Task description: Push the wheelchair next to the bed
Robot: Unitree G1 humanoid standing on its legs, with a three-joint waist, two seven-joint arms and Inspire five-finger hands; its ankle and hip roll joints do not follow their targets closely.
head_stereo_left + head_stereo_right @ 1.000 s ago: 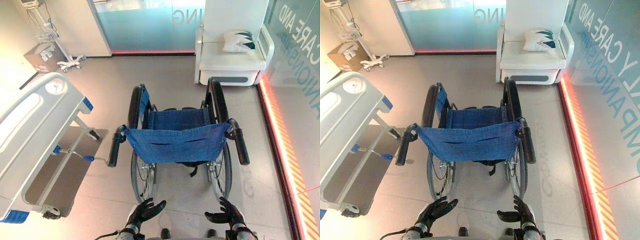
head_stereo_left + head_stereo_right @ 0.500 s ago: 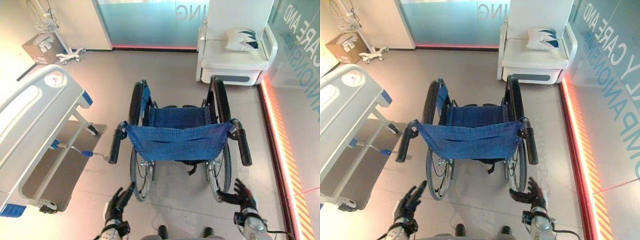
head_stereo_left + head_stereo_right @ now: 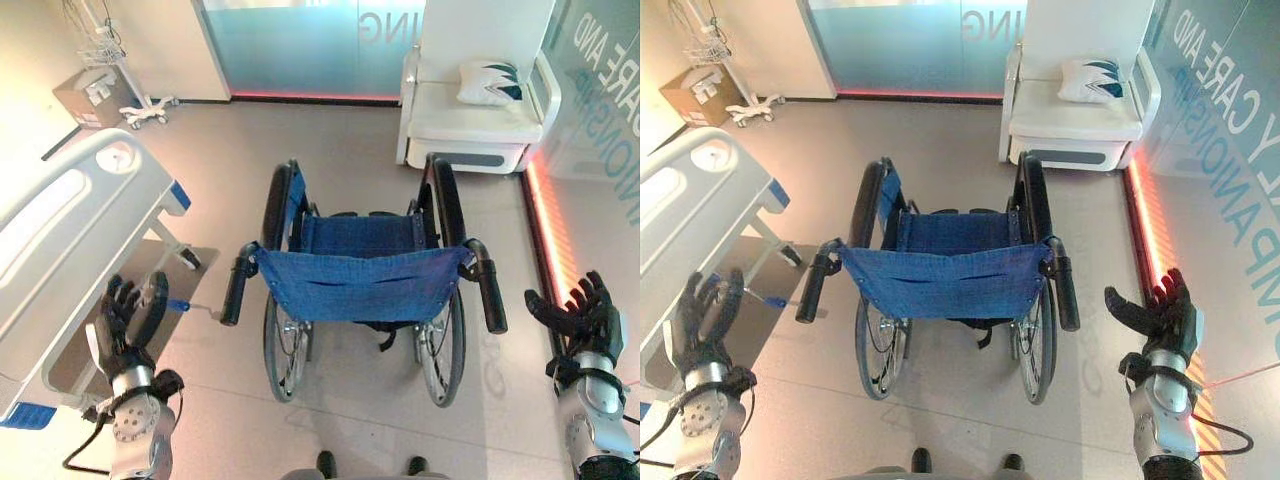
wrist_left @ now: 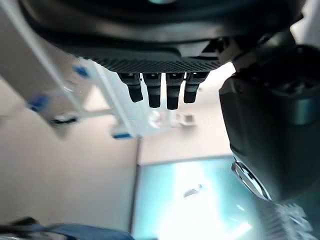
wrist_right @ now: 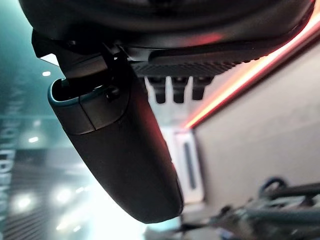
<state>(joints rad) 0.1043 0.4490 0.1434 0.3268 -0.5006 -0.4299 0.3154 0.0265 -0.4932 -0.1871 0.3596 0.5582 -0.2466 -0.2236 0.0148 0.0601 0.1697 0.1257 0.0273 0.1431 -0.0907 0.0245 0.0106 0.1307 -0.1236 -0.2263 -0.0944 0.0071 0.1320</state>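
Observation:
The wheelchair (image 3: 362, 285) stands in the middle of the floor, back toward me, with a blue fabric seat and backrest and two black push handles (image 3: 233, 292) (image 3: 492, 298). The white hospital bed (image 3: 70, 225) with blue corner trim lies to its left. My left hand (image 3: 125, 315) is raised at the lower left with straight, spread fingers, over the bed's base plate and well left of the left handle. My right hand (image 3: 578, 312) is raised at the far right, open, a short way right of the right handle. Neither hand touches the wheelchair.
A white armchair (image 3: 478, 115) with a patterned cushion (image 3: 490, 82) stands at the back right. A glass wall with a red floor strip (image 3: 550, 240) runs along the right. A cardboard box (image 3: 92, 97) and a wheeled stand (image 3: 145, 105) sit at the back left.
Both hands have risen from low behind the wheelchair and swung outward, the left toward the bed side, the right toward the glass wall. The wheelchair has not moved.

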